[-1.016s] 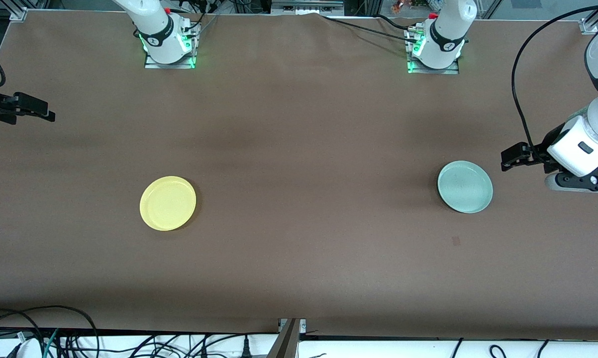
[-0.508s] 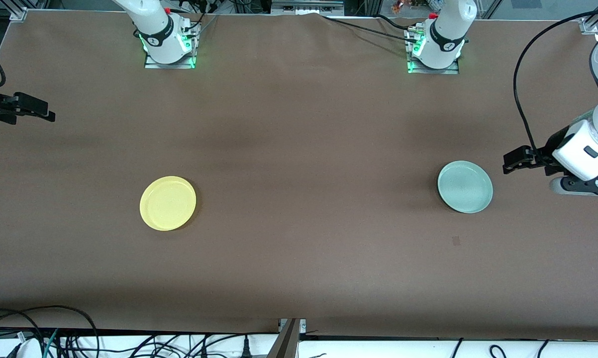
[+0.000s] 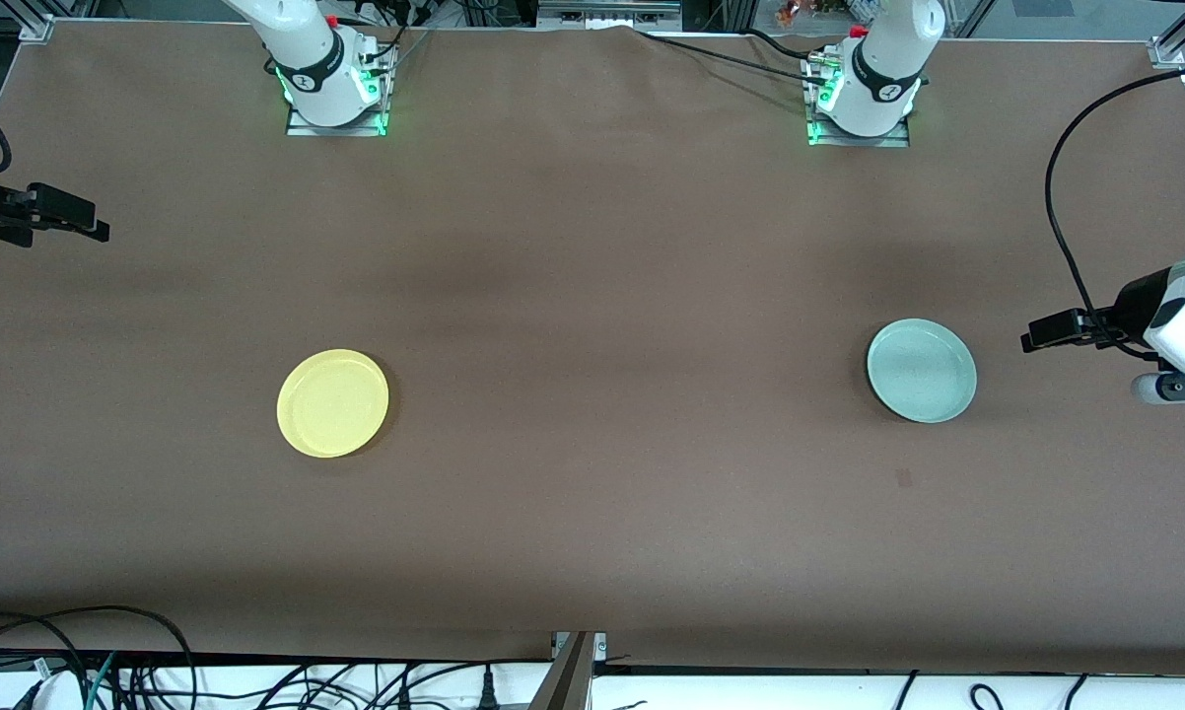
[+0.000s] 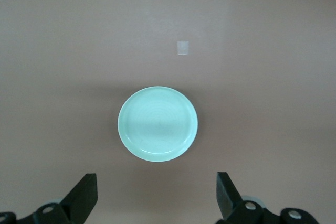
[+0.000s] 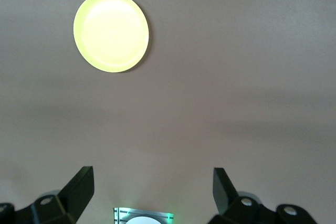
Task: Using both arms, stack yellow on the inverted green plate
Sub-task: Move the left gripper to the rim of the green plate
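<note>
Left end effector (image 3: 1036,335) lowering beside green plate (image 3: 922,371), wide open, empty; right end effector (image 3: 95,230) waits open. You must flip green next, yellow (image 3: 332,402) untouched.

Soft, even light falls from overhead on the brown table (image 3: 592,296), which shows no hard glare. Broad, faint darker bands cross the tabletop near its middle, and a dim strip runs along its near edge. The yellow plate (image 3: 332,402) and the green plate (image 3: 922,371) each cast a thin, soft shadow at one edge. Small green lamps glow at both arm bases, tinting the metal under them. In the right wrist view the yellow plate (image 5: 111,31) is washed out to a pale, overexposed center. In the left wrist view the green plate (image 4: 158,124) is crisp, while the black fingers (image 4: 84,198) at the frame's edge look soft.
</note>
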